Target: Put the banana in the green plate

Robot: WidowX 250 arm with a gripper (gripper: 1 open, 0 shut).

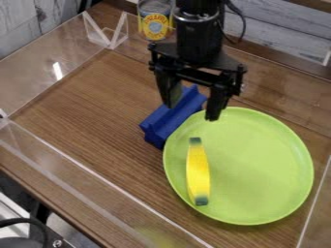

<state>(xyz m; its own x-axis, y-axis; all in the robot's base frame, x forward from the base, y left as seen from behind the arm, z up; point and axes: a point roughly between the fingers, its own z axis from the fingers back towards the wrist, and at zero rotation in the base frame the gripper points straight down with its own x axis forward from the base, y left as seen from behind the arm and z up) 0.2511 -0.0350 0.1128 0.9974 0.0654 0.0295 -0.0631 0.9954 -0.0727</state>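
The banana [198, 171] is small, slim and yellow with dark tips. It lies lengthwise on the left side of the round lime-green plate [265, 170]. My black gripper [193, 106] hangs open just above the plate's upper left rim, fingers pointing down. One finger is over the blue block [165, 119], the other over the plate's edge. Nothing is between the fingers, and the gripper stands a short way beyond the banana's far tip.
The blue rectangular block lies against the plate's left rim. A yellow-labelled can [154, 25] stands at the back behind the arm. Clear plastic walls [39, 68] fence the wooden table [91, 102] on the left and front.
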